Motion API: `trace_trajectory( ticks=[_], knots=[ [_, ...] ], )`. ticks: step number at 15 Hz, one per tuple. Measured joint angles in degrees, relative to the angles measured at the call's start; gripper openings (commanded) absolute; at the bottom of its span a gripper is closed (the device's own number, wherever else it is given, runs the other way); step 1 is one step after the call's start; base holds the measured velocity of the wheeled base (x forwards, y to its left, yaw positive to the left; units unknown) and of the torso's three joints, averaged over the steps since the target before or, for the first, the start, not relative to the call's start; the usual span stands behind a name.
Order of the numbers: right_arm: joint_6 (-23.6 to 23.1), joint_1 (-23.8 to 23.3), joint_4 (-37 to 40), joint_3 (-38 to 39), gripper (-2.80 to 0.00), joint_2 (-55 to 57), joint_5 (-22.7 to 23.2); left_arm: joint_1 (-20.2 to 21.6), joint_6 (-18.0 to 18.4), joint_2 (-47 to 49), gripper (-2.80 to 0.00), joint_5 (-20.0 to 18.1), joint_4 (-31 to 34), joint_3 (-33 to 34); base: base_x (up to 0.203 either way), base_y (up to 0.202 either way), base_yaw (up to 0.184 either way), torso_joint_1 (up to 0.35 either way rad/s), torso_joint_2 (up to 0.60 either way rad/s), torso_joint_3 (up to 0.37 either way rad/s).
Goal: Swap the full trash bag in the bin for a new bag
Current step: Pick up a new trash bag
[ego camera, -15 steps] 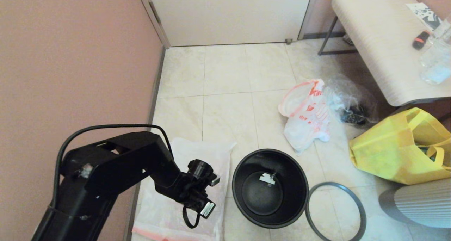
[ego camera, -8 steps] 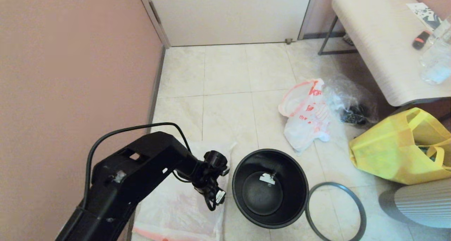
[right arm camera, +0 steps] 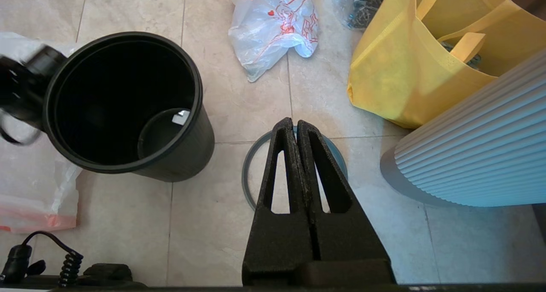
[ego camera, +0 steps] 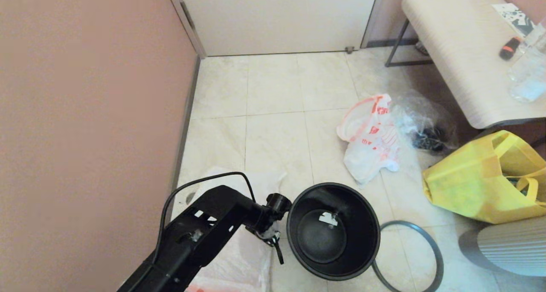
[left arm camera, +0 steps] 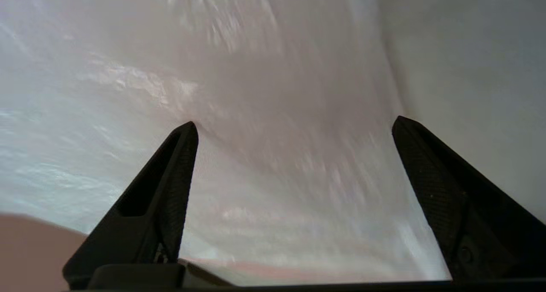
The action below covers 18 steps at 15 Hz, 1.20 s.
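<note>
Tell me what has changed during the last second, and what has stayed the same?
The left gripper, open, has swung right and come down onto the new bag, beside the bin. The bin shifted slightly right, over the edge of the grey ring. Nothing was gripped. The full trash bag and the shut right gripper stayed put.

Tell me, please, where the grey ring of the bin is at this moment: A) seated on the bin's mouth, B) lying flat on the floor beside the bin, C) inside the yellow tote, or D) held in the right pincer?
B: the grey ring lies flat on the floor tiles next to the black bin, and the shut right pincer hovers above the ring without gripping it.
</note>
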Motion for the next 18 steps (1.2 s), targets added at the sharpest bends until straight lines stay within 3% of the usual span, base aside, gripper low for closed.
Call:
trace_trajectory(
  ticks=[5,10,12,18],
  knots=[
    [0.0,0.0,0.0,0.0,-2.8,0.0,0.0,-2.69,0.07,2.3,0.0,1.01,-3.69,-1.58,0.0,0.0,0.0,0.0,0.0,0.0],
    [0.01,0.0,0.0,0.0,-2.8,0.0,0.0,-0.4,0.29,4.0,0.0,4.95,-6.26,-1.56,0.0,0.0,0.0,0.0,0.0,0.0],
    [0.0,0.0,0.0,0.0,-2.8,0.0,-0.02,0.55,0.2,4.19,-2.8,5.57,-6.45,-1.36,0.0,0.0,0.0,0.0,0.0,0.0],
    [0.0,0.0,0.0,0.0,-2.8,0.0,0.0,1.13,-1.42,2.95,-2.8,5.78,-6.23,1.75,0.0,0.0,0.0,0.0,0.0,0.0]
  ],
)
